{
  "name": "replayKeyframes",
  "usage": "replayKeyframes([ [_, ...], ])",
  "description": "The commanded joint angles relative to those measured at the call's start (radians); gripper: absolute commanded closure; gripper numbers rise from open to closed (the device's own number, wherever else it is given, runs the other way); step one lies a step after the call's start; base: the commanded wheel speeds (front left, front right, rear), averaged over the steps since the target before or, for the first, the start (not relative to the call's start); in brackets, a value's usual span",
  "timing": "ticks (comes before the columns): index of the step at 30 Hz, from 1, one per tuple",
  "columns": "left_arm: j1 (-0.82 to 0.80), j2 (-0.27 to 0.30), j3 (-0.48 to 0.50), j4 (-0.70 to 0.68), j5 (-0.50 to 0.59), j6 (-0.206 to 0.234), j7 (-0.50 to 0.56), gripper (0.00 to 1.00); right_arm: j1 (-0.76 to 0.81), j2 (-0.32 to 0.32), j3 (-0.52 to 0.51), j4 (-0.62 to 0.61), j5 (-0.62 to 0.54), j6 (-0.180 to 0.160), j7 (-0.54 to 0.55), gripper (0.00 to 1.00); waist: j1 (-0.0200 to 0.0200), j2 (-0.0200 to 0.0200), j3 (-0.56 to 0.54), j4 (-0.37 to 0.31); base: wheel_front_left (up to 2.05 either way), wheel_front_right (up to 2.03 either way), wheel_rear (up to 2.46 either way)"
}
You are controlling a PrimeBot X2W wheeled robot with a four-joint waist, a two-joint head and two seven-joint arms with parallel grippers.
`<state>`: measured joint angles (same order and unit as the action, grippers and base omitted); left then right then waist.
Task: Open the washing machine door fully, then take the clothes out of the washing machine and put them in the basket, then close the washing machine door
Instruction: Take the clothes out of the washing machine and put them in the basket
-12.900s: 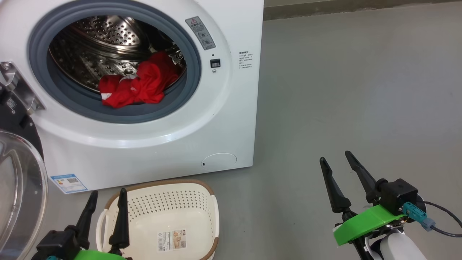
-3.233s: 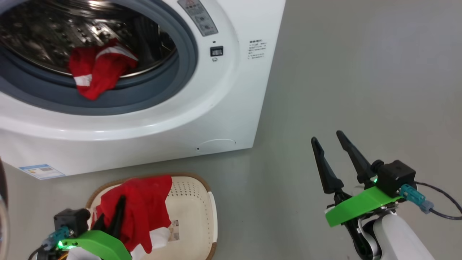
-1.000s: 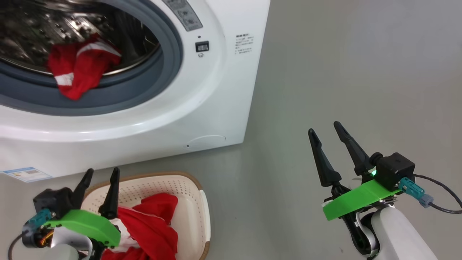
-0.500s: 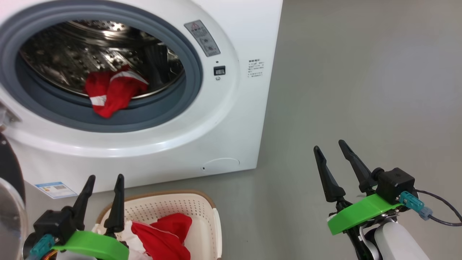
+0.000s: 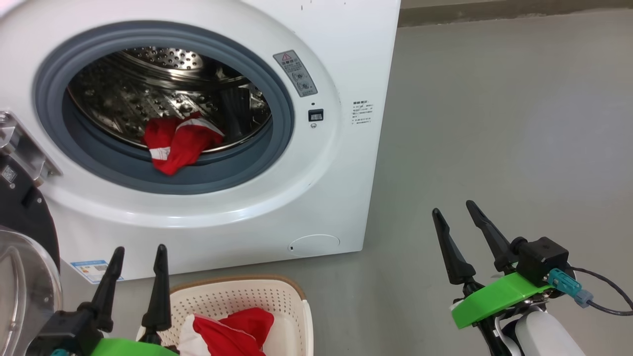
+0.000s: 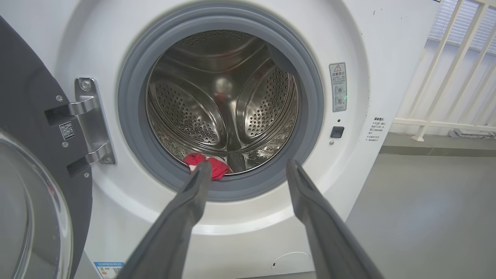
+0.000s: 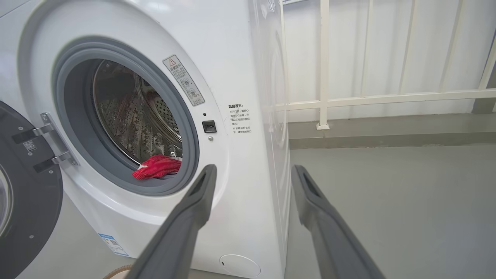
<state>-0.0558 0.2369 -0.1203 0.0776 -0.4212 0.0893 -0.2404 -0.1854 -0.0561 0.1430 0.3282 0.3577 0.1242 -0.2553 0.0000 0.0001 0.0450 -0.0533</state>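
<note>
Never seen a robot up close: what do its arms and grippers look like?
The left gripper and right gripper each have two long black tapered fingers on a bright green bracket. The right one carries a black box, teal connector and dark cable; its forearm is white.

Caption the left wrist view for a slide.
Open left gripper faces the washing machine; red clothes lie low in the drum, door swung open.
</note>
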Motion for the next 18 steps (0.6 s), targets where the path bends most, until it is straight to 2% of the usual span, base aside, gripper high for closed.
replayKeyframes([
  [1,-0.007,0.021,0.038,-0.041,0.014,0.012,0.004,0.00,-0.006,-0.007,0.016,-0.026,-0.008,0.007,-0.006,0.00,0.0000,-0.0001,-0.004,0.000,0.00,0.00,0.00],
  [18,-0.005,0.024,0.031,-0.053,0.000,0.021,0.016,0.00,-0.006,-0.007,-0.002,-0.039,-0.023,0.007,-0.006,0.00,0.0000,-0.0001,0.014,0.000,0.00,0.00,0.00],
])
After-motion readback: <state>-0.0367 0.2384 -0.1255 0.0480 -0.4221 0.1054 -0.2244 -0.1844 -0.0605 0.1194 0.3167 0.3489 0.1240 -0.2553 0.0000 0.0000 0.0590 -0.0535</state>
